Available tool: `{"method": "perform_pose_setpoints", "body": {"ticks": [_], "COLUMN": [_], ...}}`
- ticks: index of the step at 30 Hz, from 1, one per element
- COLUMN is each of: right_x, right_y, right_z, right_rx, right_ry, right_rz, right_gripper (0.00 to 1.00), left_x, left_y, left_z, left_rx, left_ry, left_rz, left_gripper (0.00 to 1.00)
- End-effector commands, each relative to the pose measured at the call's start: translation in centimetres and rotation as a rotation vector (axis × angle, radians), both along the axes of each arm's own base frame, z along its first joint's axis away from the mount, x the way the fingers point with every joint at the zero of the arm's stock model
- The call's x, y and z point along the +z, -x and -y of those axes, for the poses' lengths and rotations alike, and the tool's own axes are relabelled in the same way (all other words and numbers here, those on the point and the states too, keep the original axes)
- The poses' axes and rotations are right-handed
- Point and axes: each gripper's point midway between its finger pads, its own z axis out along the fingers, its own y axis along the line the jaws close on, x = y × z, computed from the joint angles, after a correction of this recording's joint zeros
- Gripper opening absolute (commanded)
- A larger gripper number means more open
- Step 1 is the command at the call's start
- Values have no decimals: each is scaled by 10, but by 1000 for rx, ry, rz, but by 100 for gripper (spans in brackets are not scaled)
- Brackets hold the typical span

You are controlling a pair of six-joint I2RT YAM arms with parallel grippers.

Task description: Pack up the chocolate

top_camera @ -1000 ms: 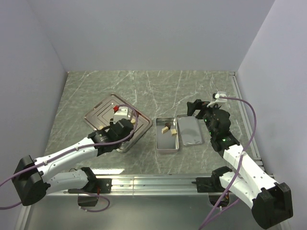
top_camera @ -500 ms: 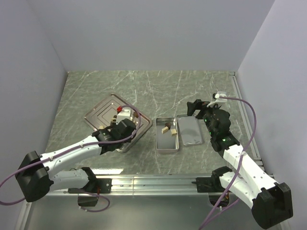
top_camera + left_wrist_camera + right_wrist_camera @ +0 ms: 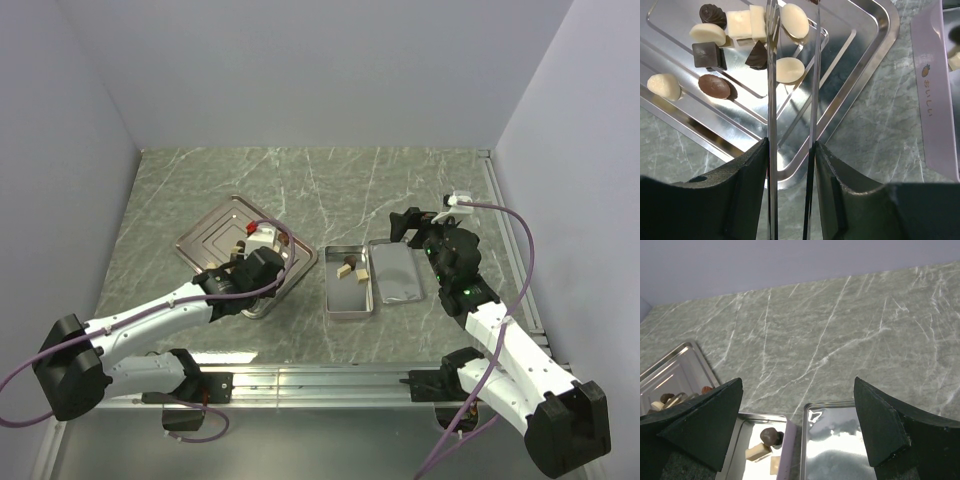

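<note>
Top view: I have the left pincer point(image 3: 255, 243) over the ridged tray point(image 3: 212, 235) and the right pincer point(image 3: 424, 222) near the lid point(image 3: 396, 275); a few pieces of chocolate point(image 3: 347, 268) lie in the open tin point(image 3: 348, 302) between tray and lid. Left wrist: its jaws stand part-way apart with nothing gripped, above more chocolate, dark and cream, clustered on the tray. Right wrist: jaws spread wide, empty, above the counter point(image 3: 840, 325).

The grey-green marbled tabletop point(image 3: 350, 180) carries three things in a row across its middle. An open rectangular tin point(image 3: 349, 300) lies in the centre. Its silver lid point(image 3: 396, 275) lies flat just beside it at 3 o'clock, and a ridged steel tray point(image 3: 212, 232) sits cornerwise at 9 o'clock, near but apart.
</note>
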Motion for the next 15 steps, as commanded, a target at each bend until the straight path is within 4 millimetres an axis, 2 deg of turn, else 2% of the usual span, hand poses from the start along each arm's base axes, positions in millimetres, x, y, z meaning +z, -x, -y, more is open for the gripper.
{"method": "perform_pose_setpoints", "body": {"ticks": [1,6,15], "right_x": [30,29,28], "right_y": [-5,-5,-6], "right_z": [0,0,-1], "right_rx": [-3,-2,-2], "right_ry": [-10,-9,-7], "right_rz": [66,62,60], "right_gripper": [98,98,98], "left_x": [19,15,23], "left_y": [-9,-10,-10], "left_z": [12,12,7], "left_rx": [-16,-8,6], "left_ry": [52,31,51], "left_rz": [42,27,62], "left_gripper": [46,45,28]}}
